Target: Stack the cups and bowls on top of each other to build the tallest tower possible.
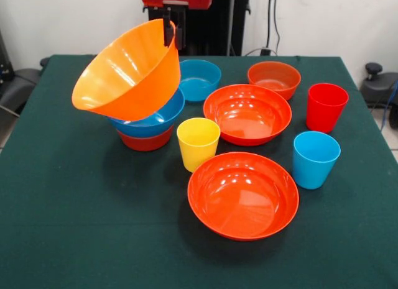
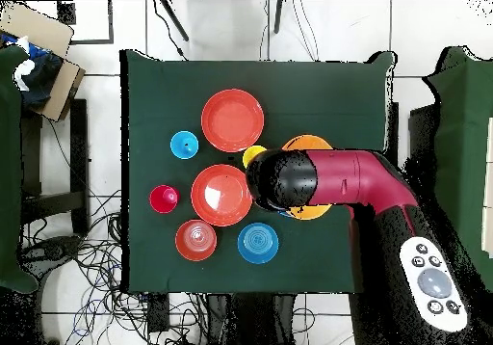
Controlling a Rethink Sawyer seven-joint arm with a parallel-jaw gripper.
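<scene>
Front view
- Gripper: we see the black gripper [image 1: 168, 29] clamped on the far rim of the huge glossy orange plastic bowl [image 1: 127, 71], one finger inside and one outside the wall.
- Huge bowl: tilted steeply, its mouth facing up and away from the arm, its base resting in the large blue plastic bowl [image 1: 152, 120].
- Tower: the large blue bowl sits nested in a small red-orange bowl [image 1: 146, 140] on the dark green cloth-covered table [image 1: 74, 227].
- Surroundings: just beside the pile stands the yellow tapered plastic cup [image 1: 198, 143]; behind it a wide shallow red-orange bowl [image 1: 247, 114], and a second wide shallow red-orange bowl [image 1: 243, 194] nearest us.
- Far side: a small blue bowl [image 1: 199, 79] and another small red-orange bowl [image 1: 273, 79], both empty.
- Cups: the red cup [image 1: 326, 107] and light blue cup [image 1: 315, 158] stand upright, apart, mouths up, empty.

Overhead view
- Obstruction: the red and black arm [image 2: 332, 179] covers most of the pile; we only make out orange rim [image 2: 306, 143] at its edges.
- Open containers: both wide bowls, both small bowls and the three cups show nothing inside.
</scene>
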